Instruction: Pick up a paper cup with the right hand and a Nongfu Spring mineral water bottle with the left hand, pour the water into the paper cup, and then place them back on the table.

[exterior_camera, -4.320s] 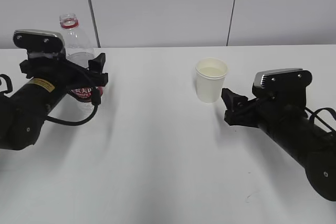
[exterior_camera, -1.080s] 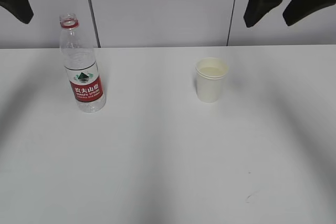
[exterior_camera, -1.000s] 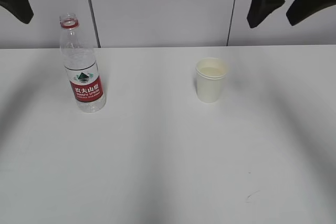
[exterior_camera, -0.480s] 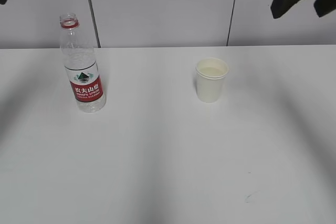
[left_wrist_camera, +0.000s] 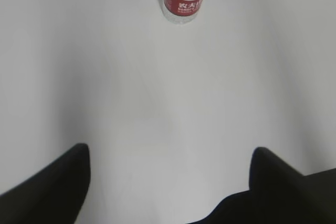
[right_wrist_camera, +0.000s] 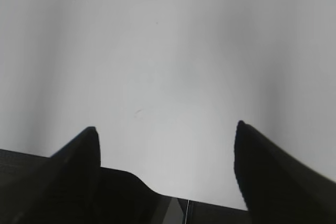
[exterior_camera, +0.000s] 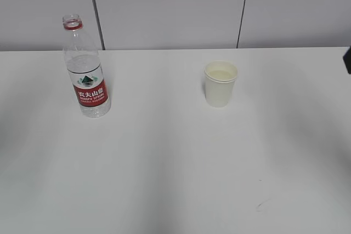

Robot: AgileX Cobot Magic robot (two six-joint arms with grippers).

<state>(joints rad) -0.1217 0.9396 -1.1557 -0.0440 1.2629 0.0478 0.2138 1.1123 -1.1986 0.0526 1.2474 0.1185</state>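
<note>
Left wrist view: my left hand [left_wrist_camera: 168, 192] is hanging high over the table [left_wrist_camera: 157, 103], fingers [left_wrist_camera: 47, 187] spread wide and holding nothing.
Right wrist view: my right hand [right_wrist_camera: 165, 182] is also hanging above bare table, fingers [right_wrist_camera: 68, 166] spread wide and empty; the cup is not showing here.
Scuff: a small dark mark [exterior_camera: 262, 205] is sitting near the front edge, toward the right corner.
Paper cup [exterior_camera: 220, 84]: it is standing upright right of centre, toward the back edge, with water [exterior_camera: 221, 74] showing inside.
Nongfu Spring mineral water bottle [exterior_camera: 85, 69]: it is standing upright near the back left, uncapped, well apart from the cup.
Stage: I am judging both things set down and released.
Risk: if I am swinging low while clearing away, I could be clipping the open bottle or the filled cup and spilling.
</note>
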